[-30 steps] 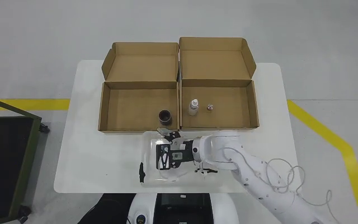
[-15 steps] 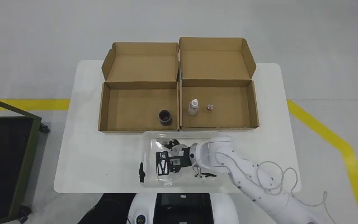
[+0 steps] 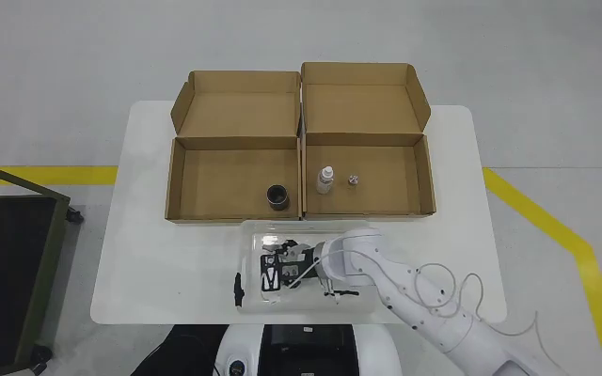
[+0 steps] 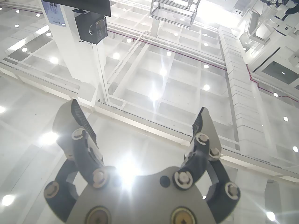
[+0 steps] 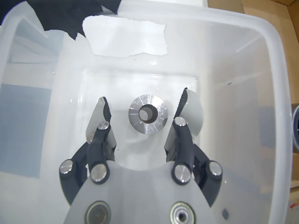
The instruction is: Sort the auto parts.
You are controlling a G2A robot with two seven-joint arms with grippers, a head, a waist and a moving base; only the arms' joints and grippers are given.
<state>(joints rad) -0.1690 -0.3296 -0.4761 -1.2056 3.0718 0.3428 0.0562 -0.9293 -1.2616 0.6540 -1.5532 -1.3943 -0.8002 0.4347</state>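
My left hand is tipped toward the ceiling, its fingers spread and empty.

At the near edge of the desk, my right hand has shifted over the last second. It has come down toward the bin's near-left part. It sits low inside with its fingers apart, straddling a metal bushing. The bushing lies flat on the bin floor, bore upward, and neither pad touches it.

I judge the approach finished and the pick next. Closing should catch the flange, though its sloped face may let it slip.

A black piece is stuck over the rim of the bin's left wall.

Farther off, the left box holds a dark ring. The right box holds a bottle and a small part. I judge the sorting partly done.
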